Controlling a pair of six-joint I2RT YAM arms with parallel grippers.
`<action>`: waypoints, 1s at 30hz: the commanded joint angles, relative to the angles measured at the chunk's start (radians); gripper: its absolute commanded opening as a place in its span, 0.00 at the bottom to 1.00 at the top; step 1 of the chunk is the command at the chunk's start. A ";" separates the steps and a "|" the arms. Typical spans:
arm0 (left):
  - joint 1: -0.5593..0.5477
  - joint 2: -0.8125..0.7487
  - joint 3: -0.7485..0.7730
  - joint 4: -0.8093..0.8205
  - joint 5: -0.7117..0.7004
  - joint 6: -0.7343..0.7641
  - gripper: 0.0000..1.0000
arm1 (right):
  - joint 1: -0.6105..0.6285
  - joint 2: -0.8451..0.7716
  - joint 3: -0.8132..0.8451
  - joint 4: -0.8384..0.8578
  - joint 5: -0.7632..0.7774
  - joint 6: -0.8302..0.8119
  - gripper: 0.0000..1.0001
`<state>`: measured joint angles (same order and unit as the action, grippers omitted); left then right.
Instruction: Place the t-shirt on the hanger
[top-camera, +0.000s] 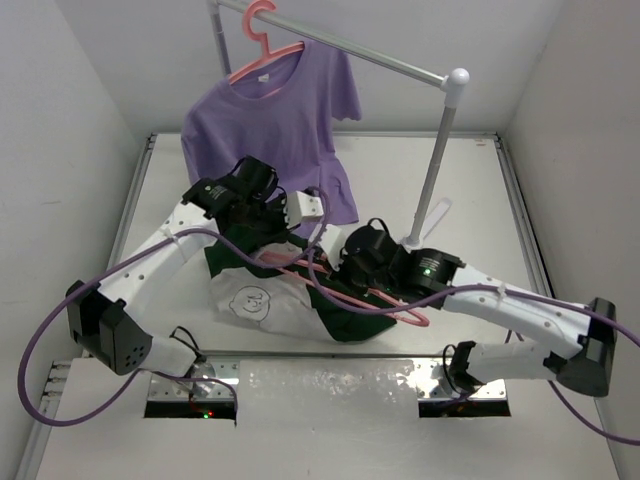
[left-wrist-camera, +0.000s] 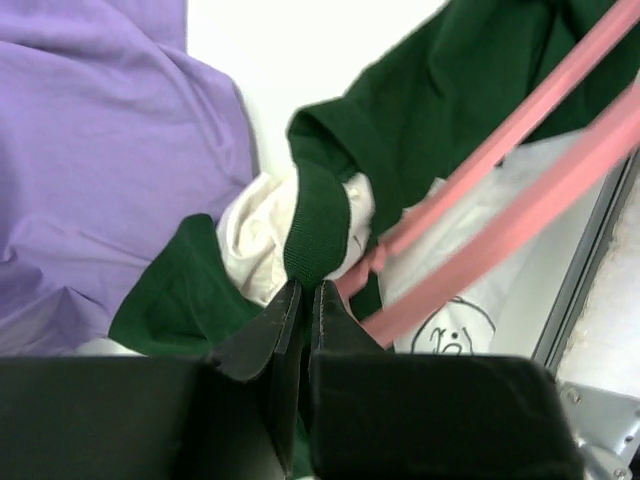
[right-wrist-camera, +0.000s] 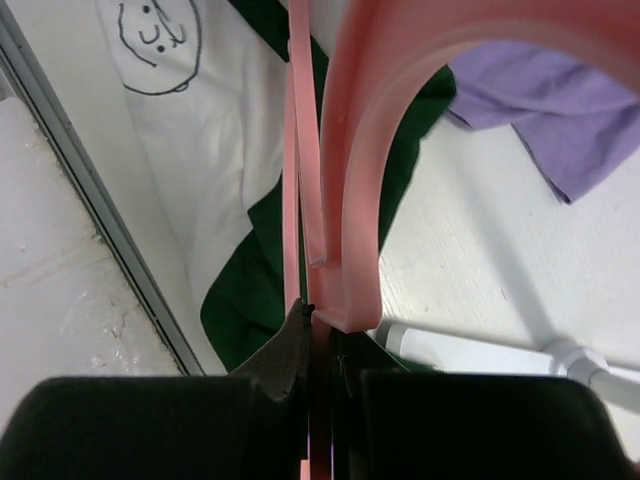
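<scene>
Right gripper pinched tight on the hanger by the curve of its hook; the pink frame reaches over the t-shirt, which lies bunched on the table toward the near edge, between both arms. Left gripper pressed together on the t-shirt's dark green collar band, hanger bars just beside it. Farther back, a purple shirt hangs from a second pink hanger on a metal rail.

We reach both arms in from the near edge toward the desk's middle, our left gripper pinched shut on the t-shirt and our right gripper clamped on the hanger.
</scene>
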<state>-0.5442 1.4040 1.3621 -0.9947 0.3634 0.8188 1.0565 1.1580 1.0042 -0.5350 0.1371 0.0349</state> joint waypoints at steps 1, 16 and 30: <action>-0.028 -0.030 0.051 0.074 0.039 -0.050 0.00 | 0.008 0.092 0.092 0.029 -0.042 -0.072 0.00; -0.031 -0.092 -0.020 0.228 0.049 -0.354 0.00 | 0.007 0.201 0.137 0.279 -0.027 -0.098 0.00; 0.036 -0.131 -0.129 0.317 -0.298 -0.483 0.72 | -0.009 0.293 -0.217 0.760 -0.057 0.200 0.00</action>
<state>-0.5426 1.3216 1.2388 -0.7490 0.2131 0.4026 1.0561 1.4204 0.7834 0.0242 0.1017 0.1215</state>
